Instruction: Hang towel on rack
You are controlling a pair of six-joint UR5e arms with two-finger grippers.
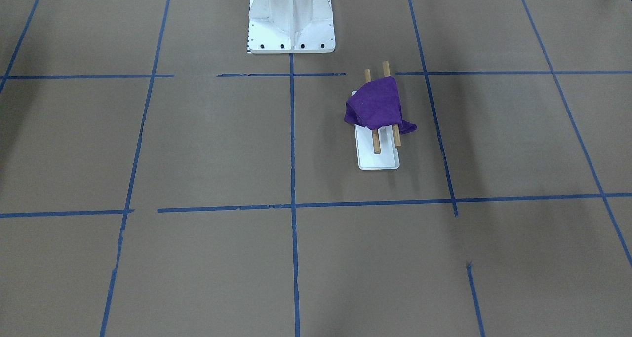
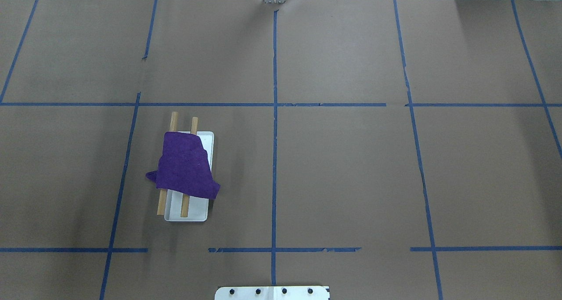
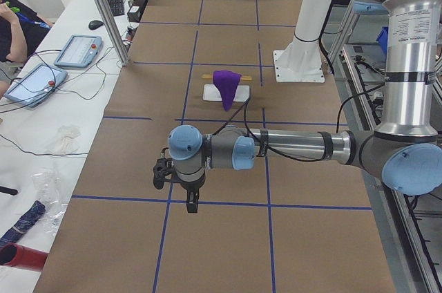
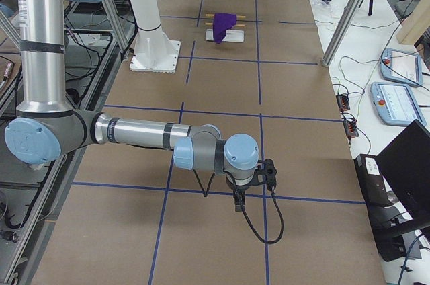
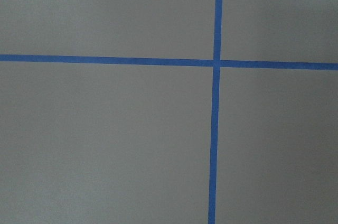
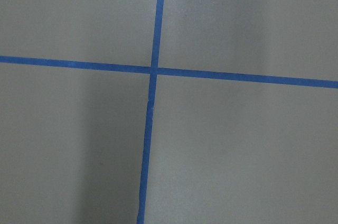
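Observation:
The purple towel (image 1: 377,107) lies draped across both wooden dowels of the rack (image 1: 376,143), bunched over their middle, with one corner hanging to the table. The rack's white base (image 2: 198,212) and the towel (image 2: 184,166) sit in the left half of the overhead view. My left gripper (image 3: 192,203) hangs over the table's left end, far from the towel (image 3: 226,84). My right gripper (image 4: 236,206) hangs over the right end, far from the towel (image 4: 224,25). I cannot tell whether either is open or shut. Both wrist views show only brown paper and blue tape.
The large white bolted pedestal (image 1: 291,21) stands at the robot side of the table. Brown paper with blue tape lines (image 2: 275,115) covers the table. Tablets (image 3: 77,51) and cables lie on a white side bench. A person (image 3: 10,23) sits there.

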